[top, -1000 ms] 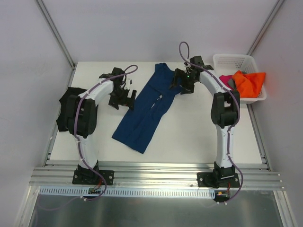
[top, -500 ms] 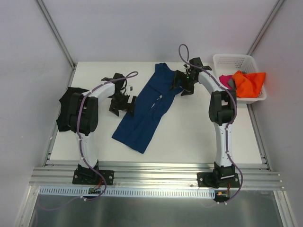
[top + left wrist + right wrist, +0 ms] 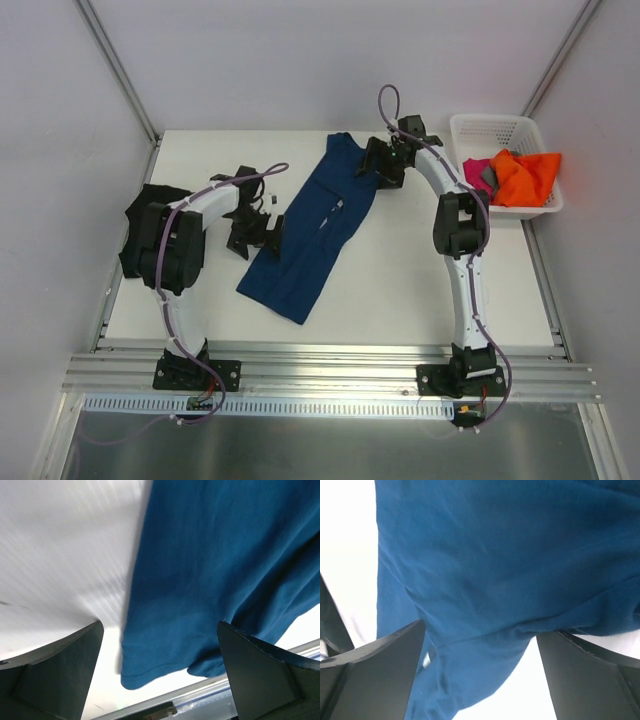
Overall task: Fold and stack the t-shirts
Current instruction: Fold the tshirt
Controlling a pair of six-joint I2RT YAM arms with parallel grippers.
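Observation:
A navy blue t-shirt [image 3: 315,225] lies in a long diagonal strip across the middle of the white table [image 3: 420,270]. My left gripper [image 3: 260,232] stands open at the shirt's left edge. In the left wrist view the blue cloth [image 3: 210,565] and its hem show between the spread fingers [image 3: 55,675]. My right gripper [image 3: 379,166] is open over the shirt's far right end, and the blue cloth [image 3: 510,565] fills the right wrist view between its fingers [image 3: 592,675]. A black t-shirt [image 3: 135,252] lies at the table's left edge, partly hidden by the left arm.
A white lattice basket [image 3: 490,122] stands at the back right, holding an orange t-shirt [image 3: 528,175], a magenta one [image 3: 474,166] and a bit of grey cloth [image 3: 488,177]. Metal rails run along the table's near edge [image 3: 330,365].
My left gripper has slid nearer along the navy shirt's left edge. My right gripper has shifted slightly farther back over the shirt's far end. Both stay open.

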